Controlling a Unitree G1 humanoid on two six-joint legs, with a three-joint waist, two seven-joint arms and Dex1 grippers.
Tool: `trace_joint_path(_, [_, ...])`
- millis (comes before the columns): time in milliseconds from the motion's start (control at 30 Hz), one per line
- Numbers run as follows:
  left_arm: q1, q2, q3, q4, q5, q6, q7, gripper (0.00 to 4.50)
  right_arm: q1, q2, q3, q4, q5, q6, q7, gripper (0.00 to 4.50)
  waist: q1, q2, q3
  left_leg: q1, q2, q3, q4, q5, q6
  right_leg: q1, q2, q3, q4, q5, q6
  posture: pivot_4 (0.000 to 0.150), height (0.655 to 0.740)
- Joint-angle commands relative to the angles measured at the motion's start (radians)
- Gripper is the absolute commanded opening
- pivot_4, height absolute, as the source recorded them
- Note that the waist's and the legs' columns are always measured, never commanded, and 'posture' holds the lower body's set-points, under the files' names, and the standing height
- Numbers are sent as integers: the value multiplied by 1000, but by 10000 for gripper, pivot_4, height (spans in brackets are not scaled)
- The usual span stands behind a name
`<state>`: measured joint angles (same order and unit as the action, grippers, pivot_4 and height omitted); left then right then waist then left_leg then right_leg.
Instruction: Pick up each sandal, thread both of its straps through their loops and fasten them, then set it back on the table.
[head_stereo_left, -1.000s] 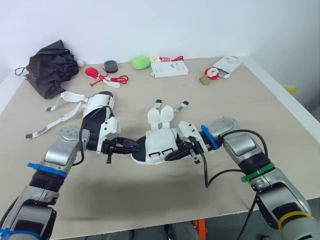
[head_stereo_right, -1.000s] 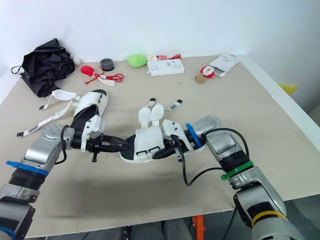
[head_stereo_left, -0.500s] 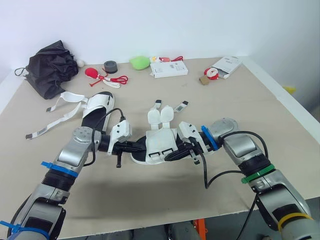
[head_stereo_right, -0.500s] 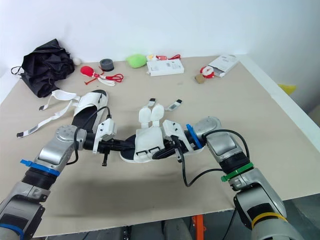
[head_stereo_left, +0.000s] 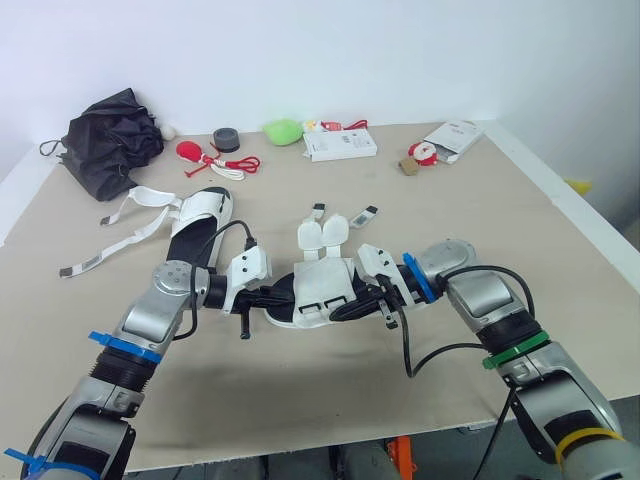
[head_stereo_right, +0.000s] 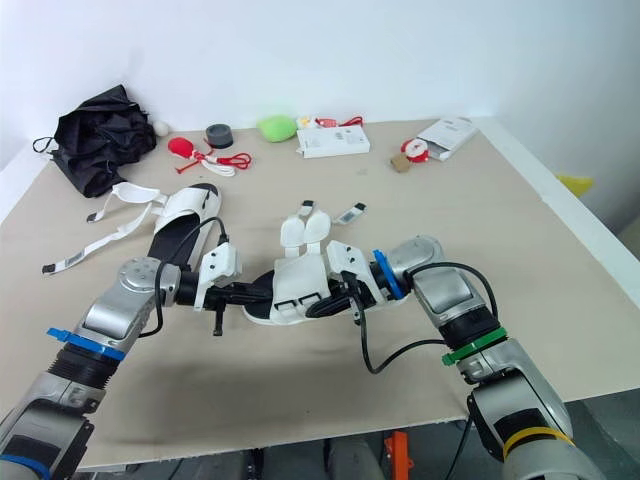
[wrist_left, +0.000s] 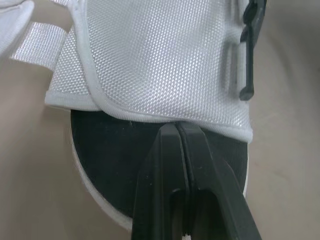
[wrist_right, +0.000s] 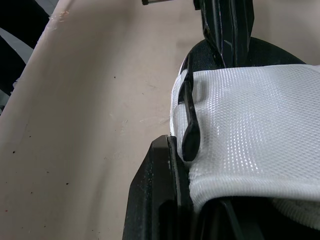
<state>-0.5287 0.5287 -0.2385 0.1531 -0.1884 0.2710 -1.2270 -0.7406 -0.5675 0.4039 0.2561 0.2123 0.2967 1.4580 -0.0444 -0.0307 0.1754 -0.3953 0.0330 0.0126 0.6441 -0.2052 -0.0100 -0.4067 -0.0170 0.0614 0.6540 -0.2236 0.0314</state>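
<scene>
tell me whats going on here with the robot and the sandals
Both arms are working on one sandal in the middle. The right pincer clamps its white mesh upper; the left pincer, fingers together, noses at the flap's edge over the black insole. Its straps look unfastened. A second sandal lies farther back, straps splayed on the table.

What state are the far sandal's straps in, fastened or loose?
Loose: the far sandal lies flat on the table, both straps spread out beside it, toward the robot's left.

No text legible anywhere, white box (head_stereo_left: 340, 144) at the table's far edge bears print too small to read, packet (head_stereo_left: 452, 136) right of the box likewise illegible
</scene>
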Motion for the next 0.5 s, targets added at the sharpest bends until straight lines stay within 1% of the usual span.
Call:
trace_joint_path(33, [42,-5,-68,16,5,52,-43,221,17,4,-1,-15,-25,11,-17,0,0,0,0,0,0,0,0,0,0,0,0,0,0,0,-1,1500,7400])
trace_joint_path(100, [45,2,-83,60,36,12,-48,221,13,9,-1,-7,-31,21,-31,0,0,0,0,0,0,0,-1,0,0,0,0,0,0,1,2,1500,7400])
trace_joint_path(167, [47,8,-95,102,63,-25,-50,0,9,-1,-8,-6,-28,45,-28,8143,0,0,-2,1,0,0,-2,0,0,0,0,0,0,1,3,1500,7400])
trace_joint_path(200, [48,8,-96,116,69,-32,-48,0,13,-21,-13,-22,-17,63,-9,11313,0,0,-3,1,0,0,-2,0,0,0,0,0,0,1,2,1500,7400])
trace_joint_path(233, [48,7,-94,123,70,-34,-46,0,18,-41,-19,-39,-8,74,8,13159,0,0,-6,1,0,0,-3,0,0,0,0,0,0,1,2,1500,7400])
trace_joint_path(300, [47,4,-90,143,72,-49,-42,0,30,-90,-41,-79,12,118,33,21721,1,1,-7,2,0,0,-3,0,0,0,0,0,0,0,2,1500,7400])
trace_joint_path(333, [46,3,-89,153,72,-58,-40,0,40,-118,-61,-100,22,136,37,23885,4,2,-8,2,0,0,-3,0,0,1,0,0,0,-1,0,1500,7400])
trace_joint_path(367, [45,3,-90,160,71,-64,-38,0,47,-138,-75,-116,30,149,38,28743,4,1,-9,2,-1,0,-3,0,0,1,-1,0,0,-2,-1,1500,7400])
trace_joint_path(400, [44,3,-91,164,71,-69,-38,0,52,-150,-82,-128,36,158,37,34508,4,1,-9,2,-2,1,-3,0,0,1,-2,0,-1,-2,-1,1500,7400])
trace_joint_path(433, [44,2,-91,167,70,-73,-37,0,56,-158,-85,-137,41,164,35,36419,4,1,-11,2,-2,1,-3,0,0,1,-2,0,-1,-3,-1,1500,7400])
trace_joint_path(467, [45,0,-87,181,71,-82,-32,0,80,-211,-112,-164,53,177,51,38897,4,1,-15,2,-2,1,-3,0,0,1,-2,0,-1,-3,-1,1500,7400])
trace_joint_path(500, [46,-2,-84,193,71,-91,-29,0,103,-260,-139,-187,64,185,68,38897,4,1,-15,2,-1,1,-4,0,0,1,-2,0,-1,-3,-1,1500,7400])
